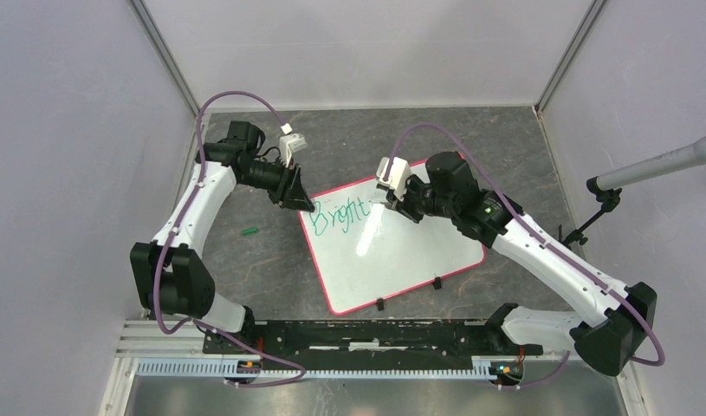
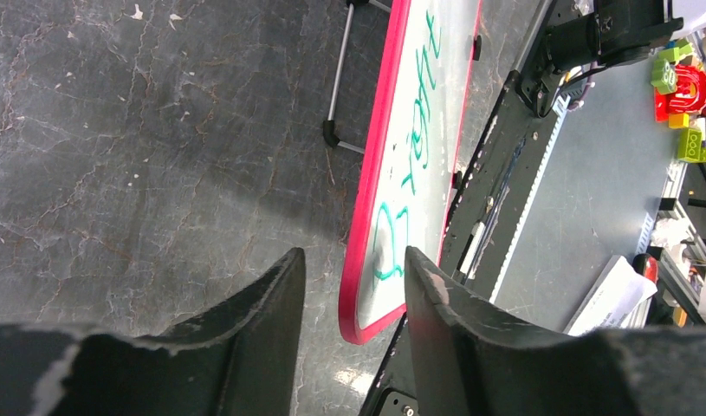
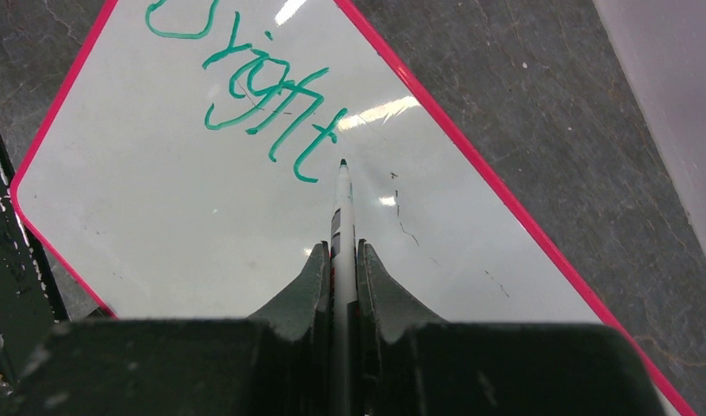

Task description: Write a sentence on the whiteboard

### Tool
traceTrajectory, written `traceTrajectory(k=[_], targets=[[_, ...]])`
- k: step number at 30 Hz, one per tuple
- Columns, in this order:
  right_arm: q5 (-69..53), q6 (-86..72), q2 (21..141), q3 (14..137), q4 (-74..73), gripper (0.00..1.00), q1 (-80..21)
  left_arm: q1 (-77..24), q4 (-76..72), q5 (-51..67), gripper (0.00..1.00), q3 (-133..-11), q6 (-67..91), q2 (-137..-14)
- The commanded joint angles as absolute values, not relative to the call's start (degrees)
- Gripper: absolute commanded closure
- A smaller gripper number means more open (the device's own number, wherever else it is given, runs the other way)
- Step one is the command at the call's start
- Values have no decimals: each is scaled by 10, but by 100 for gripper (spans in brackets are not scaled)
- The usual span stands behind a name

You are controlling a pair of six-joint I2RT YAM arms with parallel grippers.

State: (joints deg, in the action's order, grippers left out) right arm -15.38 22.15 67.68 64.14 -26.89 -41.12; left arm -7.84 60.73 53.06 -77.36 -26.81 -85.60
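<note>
Top view: on the dark table (image 1: 245, 260), the left pincer (image 1: 301, 201) sits at the far-left corner of the whiteboard (image 1: 401, 251). The right pincer (image 1: 392, 198) hangs just right of the green lettering (image 1: 345, 211), which reads "Bright".

Left wrist view: the left pincer's fingers are spread, with the whiteboard's red-rimmed corner between them and the lettering running away ahead.

Right wrist view: the right pincer is pinching a marker (image 3: 341, 199). Its tip points just ahead of the fingers, beside the final "t". Contact with the whiteboard cannot be told.
</note>
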Motion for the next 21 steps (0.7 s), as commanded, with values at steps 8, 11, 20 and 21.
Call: traceTrajectory(k=[8,11,20,21], targets=[[-148,218,698,647,-248,100,-409,-77,592,551,63,-770,-255,-857],[-149,218,701,650,-244,100,-409,-77,592,549,68,-770,-255,-856],[-137,221,714,655,-246,100,-410,-76,592,548,82,-770,-258,-861],[-134,221,714,655,-246,100,-409,-76,593,547,83,-769,-259,-861]])
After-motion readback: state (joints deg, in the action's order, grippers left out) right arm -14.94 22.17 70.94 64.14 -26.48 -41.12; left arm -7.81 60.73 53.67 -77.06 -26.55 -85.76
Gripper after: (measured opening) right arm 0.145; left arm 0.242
